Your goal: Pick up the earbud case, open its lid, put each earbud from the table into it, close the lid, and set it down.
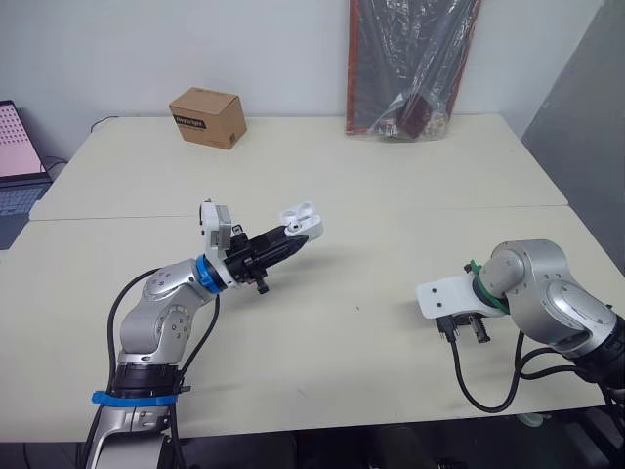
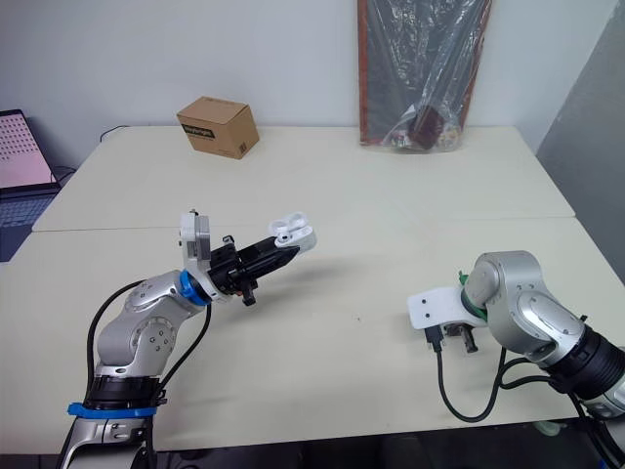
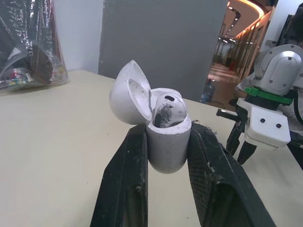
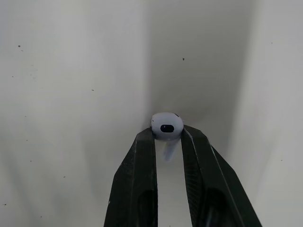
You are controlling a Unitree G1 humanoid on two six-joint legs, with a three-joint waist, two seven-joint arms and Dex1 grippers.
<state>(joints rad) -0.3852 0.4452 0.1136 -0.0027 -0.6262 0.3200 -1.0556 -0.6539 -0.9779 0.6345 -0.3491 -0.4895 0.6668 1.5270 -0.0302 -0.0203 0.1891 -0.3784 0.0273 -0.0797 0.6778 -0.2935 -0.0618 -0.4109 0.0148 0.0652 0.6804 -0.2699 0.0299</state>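
Office-like room: pale tables (image 1: 391,176), laptop (image 1: 18,147), cardboard box (image 1: 207,117).

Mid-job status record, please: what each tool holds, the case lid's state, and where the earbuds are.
left tool: shut on earbud case, held above the table
lid: open
first earbud: seated in the case
right tool: shut on second earbud, pointing down at the table
second earbud lifted: cannot tell
next step, likely: carry it to the case

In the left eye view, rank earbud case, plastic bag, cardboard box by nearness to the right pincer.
1. earbud case, held up in the left pincer, mid-table.
2. plastic bag, far edge, against wall.
3. cardboard box, far edge, leftward.
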